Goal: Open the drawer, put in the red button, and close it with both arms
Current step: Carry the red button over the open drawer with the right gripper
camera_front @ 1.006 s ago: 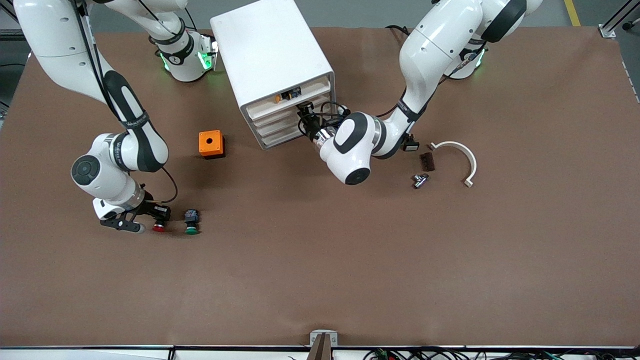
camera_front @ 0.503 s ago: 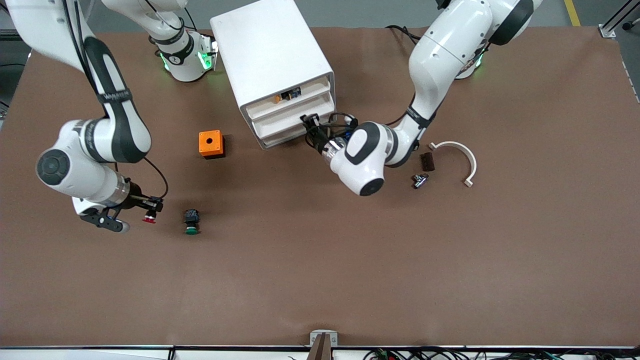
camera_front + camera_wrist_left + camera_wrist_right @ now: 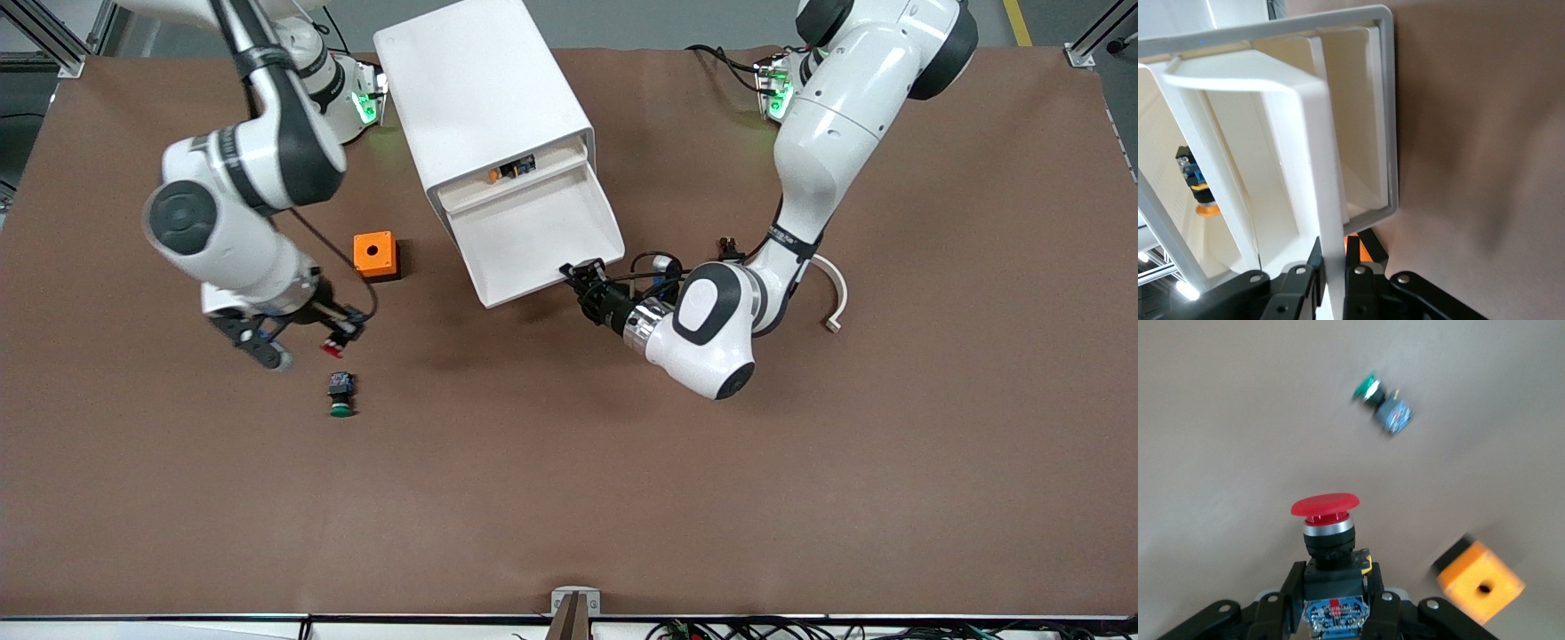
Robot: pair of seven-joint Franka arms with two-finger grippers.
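Gripping drawer (image 3: 542, 233) rim, left tool (image 3: 578, 277)

The shallow white plastic drawer (image 3: 544, 233) projects from the white box-shaped cabinet (image 3: 480, 98) on the brown bench (image 3: 569, 480). The orange box with a hole (image 3: 374, 255) lies beside the cabinet toward the right arm's end. The green-capped push button (image 3: 340, 394) lies nearer the front camera than that box.

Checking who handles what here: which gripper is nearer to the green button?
Right. The right gripper hangs high above the table, holding the red button. The left gripper is at the open drawer, toward the left arm's end of the table.
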